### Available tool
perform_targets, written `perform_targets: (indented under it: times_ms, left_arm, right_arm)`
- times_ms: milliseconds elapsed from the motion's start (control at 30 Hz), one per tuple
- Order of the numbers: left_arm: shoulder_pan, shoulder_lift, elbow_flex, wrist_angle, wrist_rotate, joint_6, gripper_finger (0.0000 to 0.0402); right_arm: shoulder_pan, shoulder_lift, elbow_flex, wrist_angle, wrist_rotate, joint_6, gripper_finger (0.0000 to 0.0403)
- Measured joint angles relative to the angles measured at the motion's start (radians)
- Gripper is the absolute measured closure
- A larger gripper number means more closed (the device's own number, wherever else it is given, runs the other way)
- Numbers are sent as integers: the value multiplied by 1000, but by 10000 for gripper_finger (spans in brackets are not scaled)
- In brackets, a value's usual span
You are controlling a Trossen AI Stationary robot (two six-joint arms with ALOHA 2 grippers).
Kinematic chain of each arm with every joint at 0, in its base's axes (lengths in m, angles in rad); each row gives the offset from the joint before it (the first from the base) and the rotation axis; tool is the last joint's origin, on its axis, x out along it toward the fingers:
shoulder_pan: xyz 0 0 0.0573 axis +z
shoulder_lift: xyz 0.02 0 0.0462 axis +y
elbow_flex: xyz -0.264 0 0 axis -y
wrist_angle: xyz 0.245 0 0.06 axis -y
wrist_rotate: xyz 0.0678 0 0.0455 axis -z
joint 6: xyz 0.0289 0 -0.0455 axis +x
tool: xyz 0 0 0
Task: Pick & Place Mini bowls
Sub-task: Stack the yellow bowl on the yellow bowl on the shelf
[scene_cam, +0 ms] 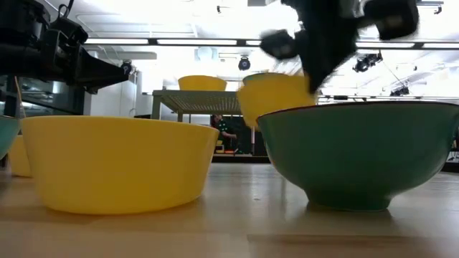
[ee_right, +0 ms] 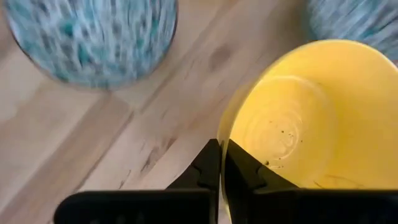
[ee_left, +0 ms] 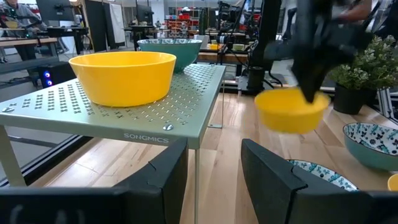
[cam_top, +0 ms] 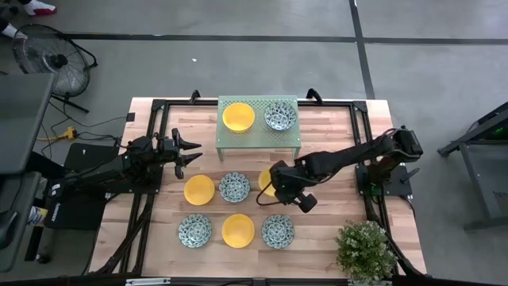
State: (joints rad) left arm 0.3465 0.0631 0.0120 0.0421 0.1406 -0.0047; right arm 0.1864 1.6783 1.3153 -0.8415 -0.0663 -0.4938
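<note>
My right gripper [cam_top: 279, 186] is shut on a plain yellow mini bowl [cam_top: 267, 181] above the table's middle. The bowl also shows in the left wrist view [ee_left: 291, 110] and the low view [scene_cam: 276, 97]. My left gripper [cam_top: 190, 151] is open and empty at the table's left, facing the pale green rack [cam_top: 259, 143]. A yellow bowl [cam_top: 238, 117] and a patterned bowl [cam_top: 280, 116] stand on the rack. On the table stand a yellow bowl [cam_top: 199, 190], a patterned bowl [cam_top: 234, 187] and, nearer, a patterned bowl [cam_top: 194, 230], a yellow bowl [cam_top: 238, 230] and a patterned bowl [cam_top: 277, 230]. My right gripper pinches the yellow bowl's rim [ee_right: 225, 127], one finger inside the bowl and one outside. The fingers come from above, pointing down. The bowl is lifted clear of the table, mouth up, hanging from the fingers.
A potted plant [cam_top: 365, 250] stands at the table's near right corner. The rack's legs [ee_left: 198, 180] stand on the far middle of the table, with room under its perforated top. Bare wood lies to the right of the bowls.
</note>
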Motion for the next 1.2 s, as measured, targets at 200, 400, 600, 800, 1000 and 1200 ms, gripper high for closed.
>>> perform_targets:
  times_ms: [200,400,600,800,1000,1200]
  left_arm:
    - [0,0,0,0,0,0,255]
    - [0,0,0,0,-1,0,255]
    - [0,0,0,0,-1,0,255]
    - [0,0,0,0,-1,0,255]
    - [0,0,0,0,-2,0,255]
    - [0,0,0,0,-2,0,255]
  right_arm:
    - [-7,22,240,-113,13,-6,402]
    - [-68,118,474,-209,78,-55,402]
    - [-135,243,695,-283,146,-116,403]
    - [-195,307,832,-288,210,-154,403]
    - [-265,314,846,-187,224,-162,403]
    - [-328,323,846,-121,211,-162,403]
